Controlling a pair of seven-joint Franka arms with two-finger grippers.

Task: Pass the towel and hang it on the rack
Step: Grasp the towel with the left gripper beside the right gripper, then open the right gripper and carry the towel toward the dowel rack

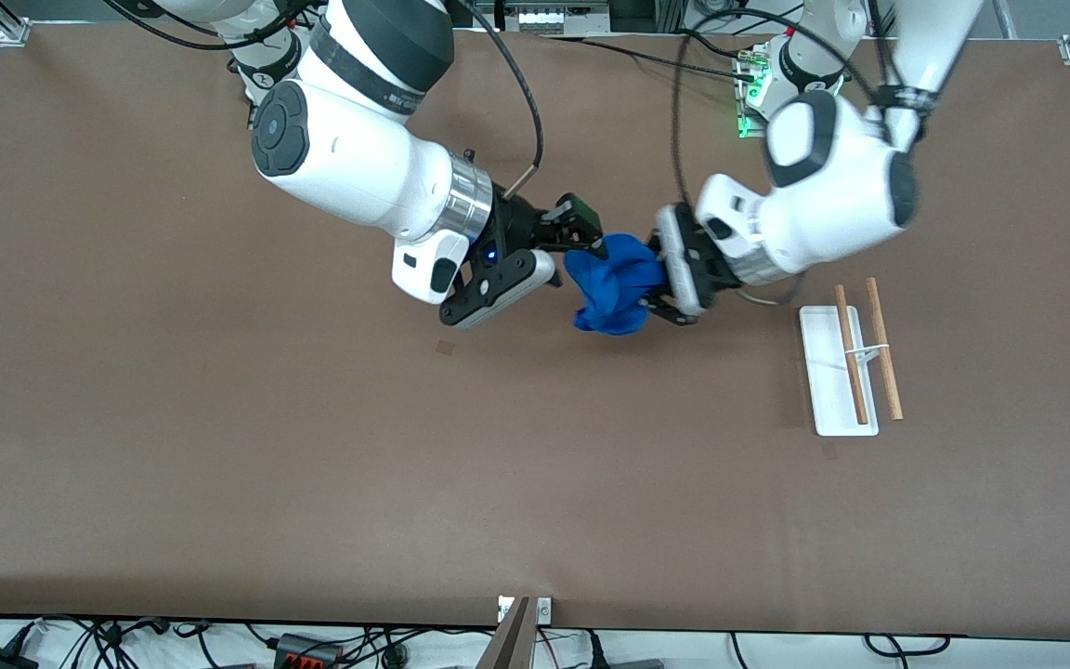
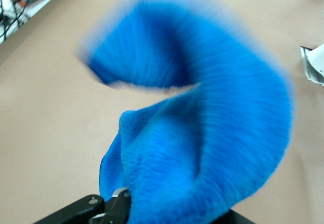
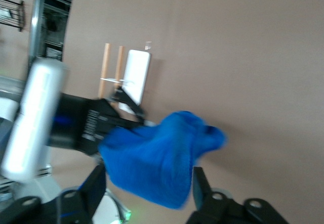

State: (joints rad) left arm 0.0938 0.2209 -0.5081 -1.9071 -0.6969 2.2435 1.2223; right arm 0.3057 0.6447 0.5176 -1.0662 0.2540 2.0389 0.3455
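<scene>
The royal-blue towel (image 1: pixel 614 283) hangs bunched in the air over the middle of the table, between the two grippers. My left gripper (image 1: pixel 654 279) is shut on the towel's end toward the left arm; in the left wrist view the towel (image 2: pixel 202 133) covers my left gripper (image 2: pixel 162 204). My right gripper (image 1: pixel 572 265) is open, and its fingers (image 3: pixel 96 183) stand wide on either side of the towel (image 3: pixel 157 163) without pressing it; its midpoint shows in the right wrist view (image 3: pixel 148 183). The rack (image 1: pixel 832 390), a white base with two wooden rods (image 1: pixel 883 348), stands toward the left arm's end; it also shows in the right wrist view (image 3: pixel 137 77).
A box with a green light (image 1: pixel 749 93) and cables lie by the left arm's base. Cables and power strips (image 1: pixel 307 650) run along the table's edge nearest the front camera. A small dark mark (image 1: pixel 445 347) is on the table under the right arm.
</scene>
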